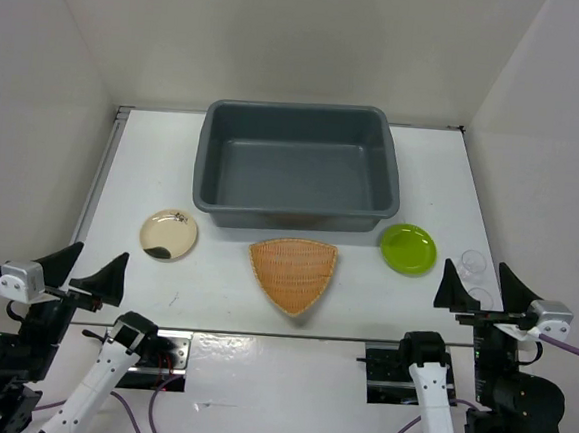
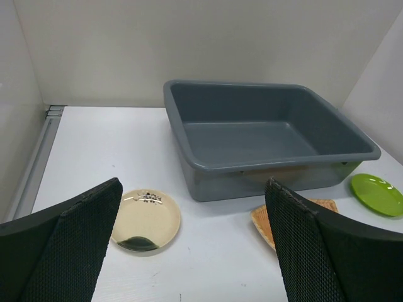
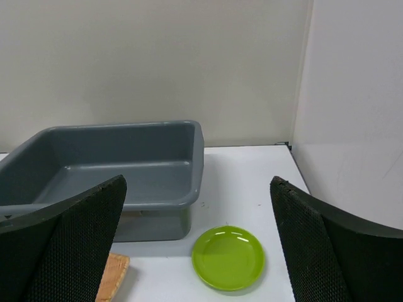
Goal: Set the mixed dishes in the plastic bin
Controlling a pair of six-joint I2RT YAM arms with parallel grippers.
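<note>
**Dishes waiting on the table, both arms poised for a first pick**

Neither arm is holding anything. The left gripper (image 1: 101, 254) at the lower left of the overhead frame and the right gripper (image 1: 476, 274) at the lower right are both hanging with jaws spread wide over the near part of the table (image 1: 153, 166). The plastic bin (image 1: 295, 215) is sitting in the upper middle, and no dish is showing inside it.

The dishes are lying in a loose row just below the bin:
- The cream plate (image 1: 169, 235) is lying at the left.
- The woven tray (image 1: 292, 269) is sitting in the centre, close to the bin's front wall.
- The lime-green plate (image 1: 408, 248) is lying right of centre.
- The two clear cups (image 1: 474, 260) are standing at the far right, one of them lying between the right gripper's fingertips in the overhead frame.

The task is probably only beginning, so sharing the work by side looks sensible. That means giving the left arm the cream plate and the right arm the cups and the green plate.

The plates are lying flat, so a jaw likely needs to be slipping under the rim at a tilt rather than pressing straight down. The cups look light and slippery, so a gentle pinch across one wall should be serving better than a hard squeeze.

Lifting well above the bin's rolled rim before moving over it should be avoiding a knock. The tray looks best left for last, since it is lying between the arms.
</note>
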